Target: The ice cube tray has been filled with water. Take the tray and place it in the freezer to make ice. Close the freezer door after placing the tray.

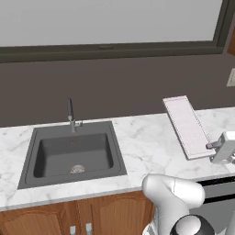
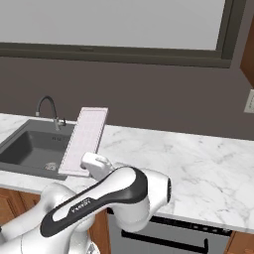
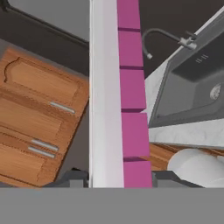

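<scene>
In the left base view, my gripper [image 1: 212, 146] at right centre is clamped on the near end of the thin pale pinkish-white ice cube tray [image 1: 186, 125], lifted above the white marble counter [image 1: 137, 137]. The right base view puts it left of centre, tilted beside the dark grey sink [image 2: 30, 146]. Up the middle of the hand view it looks stiff and light, but I'd judge the water spills unless this end grip stays level.

Counter [image 1: 142, 137]: open marble right of sink [image 1: 73, 153]. Obstacles: faucet [image 1: 70, 114] behind basin, back wall [image 1: 114, 87] close.

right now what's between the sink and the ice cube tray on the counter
Bare marble counter lies between the sink and the ice cube tray, seen in the left base view. The claw is shut on the tray's near end.
</scene>
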Motion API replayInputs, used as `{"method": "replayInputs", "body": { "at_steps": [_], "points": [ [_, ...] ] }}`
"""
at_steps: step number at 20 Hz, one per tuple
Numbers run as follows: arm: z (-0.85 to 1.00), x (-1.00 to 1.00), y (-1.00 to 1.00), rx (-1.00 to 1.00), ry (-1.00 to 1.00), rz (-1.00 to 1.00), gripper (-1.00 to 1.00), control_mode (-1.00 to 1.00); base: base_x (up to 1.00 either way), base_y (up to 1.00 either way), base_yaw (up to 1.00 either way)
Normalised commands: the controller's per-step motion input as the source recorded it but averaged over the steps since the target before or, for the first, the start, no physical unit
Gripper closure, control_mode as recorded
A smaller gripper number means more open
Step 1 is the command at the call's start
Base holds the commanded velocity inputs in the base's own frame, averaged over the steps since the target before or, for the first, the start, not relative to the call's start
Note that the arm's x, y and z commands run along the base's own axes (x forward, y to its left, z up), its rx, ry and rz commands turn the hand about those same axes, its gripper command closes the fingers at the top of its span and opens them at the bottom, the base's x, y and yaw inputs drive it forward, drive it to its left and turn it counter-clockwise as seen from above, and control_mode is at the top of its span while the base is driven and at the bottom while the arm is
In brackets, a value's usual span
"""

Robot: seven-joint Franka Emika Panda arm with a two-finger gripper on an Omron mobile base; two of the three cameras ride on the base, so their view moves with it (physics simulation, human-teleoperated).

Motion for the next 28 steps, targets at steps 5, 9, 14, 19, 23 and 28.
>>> {"method": "replayInputs", "body": {
  "at_steps": [5,9,14,19,23,28],
  "points": [
    [0.15,-0.05,0.37,0.0,0.07,0.02,1.0,-1.0,0.0,0.0,0.0],
    [0.24,0.0,0.07,0.0,0.13,0.0,1.0,-1.0,0.0,0.0,0.0],
    [0.14,0.0,0.0,0.0,0.08,-0.01,1.0,-1.0,0.0,0.0,0.0],
    [0.0,0.0,0.02,0.0,0.05,0.0,1.0,-1.0,0.0,0.0,0.0],
    [0.0,0.0,0.05,0.0,0.04,0.0,1.0,-1.0,0.0,0.0,0.0],
    [0.0,0.04,0.2,0.0,0.09,0.0,1.0,-1.0,0.0,0.0,0.0]
  ]
}}
